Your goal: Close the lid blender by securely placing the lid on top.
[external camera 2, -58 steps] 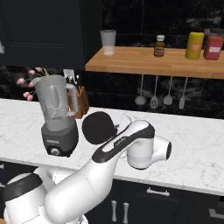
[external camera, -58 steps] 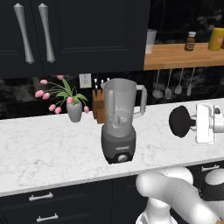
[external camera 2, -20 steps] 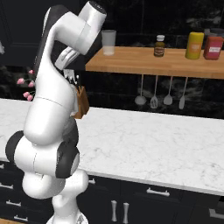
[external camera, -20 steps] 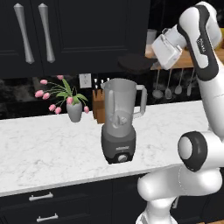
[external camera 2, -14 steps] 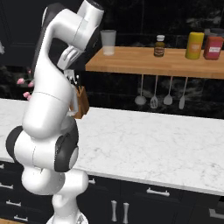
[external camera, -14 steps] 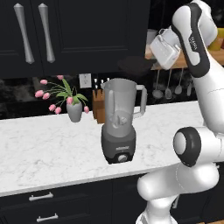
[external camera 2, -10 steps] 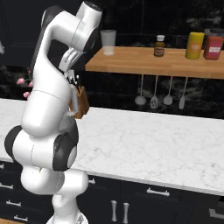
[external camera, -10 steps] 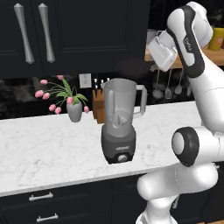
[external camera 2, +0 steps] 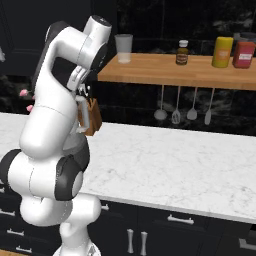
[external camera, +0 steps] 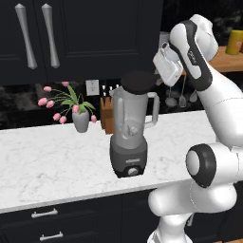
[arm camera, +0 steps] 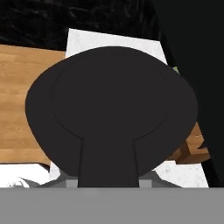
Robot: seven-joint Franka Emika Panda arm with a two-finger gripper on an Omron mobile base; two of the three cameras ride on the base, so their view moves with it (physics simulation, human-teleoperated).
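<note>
The blender (external camera: 132, 128) stands on the white marble counter (external camera: 52, 161): a translucent grey jar with its handle on the right, on a dark base with a small front knob (external camera: 133, 171). The black round lid (external camera: 138, 81) hovers level right at the jar's rim; whether it touches the rim I cannot tell. My gripper (external camera: 154, 79) reaches in from the right and is shut on the lid's tab. In the hand view the lid (arm camera: 109, 109) spreads wide, its tab (arm camera: 109, 164) running down toward the fingers. In the right base view my arm hides the blender.
A vase of pink tulips (external camera: 79, 118) and a wooden knife block (external camera: 106, 116) stand behind the blender. The knife block (external camera 2: 93, 117) peeks out past my arm. A wooden shelf (external camera 2: 175, 72) carries a cup and jars, with utensils (external camera 2: 182, 112) hanging under it. Dark cabinets hang above.
The arm lifted the lid from beside the counter up high, then swung it left and down. It now sits over the blender jar instead of up by the shelf.
</note>
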